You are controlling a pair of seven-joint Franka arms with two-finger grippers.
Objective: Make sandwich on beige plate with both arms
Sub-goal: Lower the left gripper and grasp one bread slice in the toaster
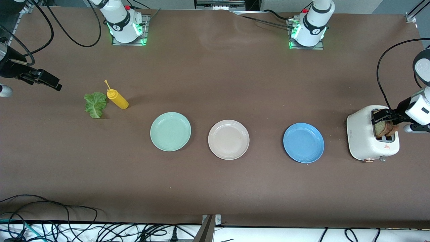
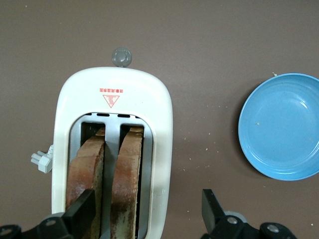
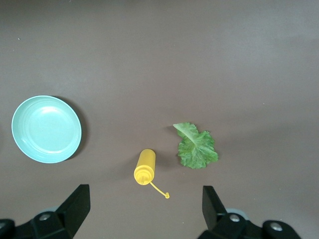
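The left gripper [image 2: 144, 214] is held open over the toaster [image 1: 364, 141], in whose slots both bread slices [image 2: 127, 179] stand. The right gripper [image 3: 144, 211] is held open above bare table by the lettuce [image 1: 95, 104]. The beige plate [image 1: 228, 139] lies between two other plates.

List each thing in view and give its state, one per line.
Left gripper: open, over the toaster.
Right gripper: open, over bare table by the lettuce leaf.
Bread slices: upright in the toaster slots.
Lettuce leaf: flat on the table.
Yellow bottle: lying down.
Beige plate: empty.
Mint-green plate: empty.
Blue plate: empty.
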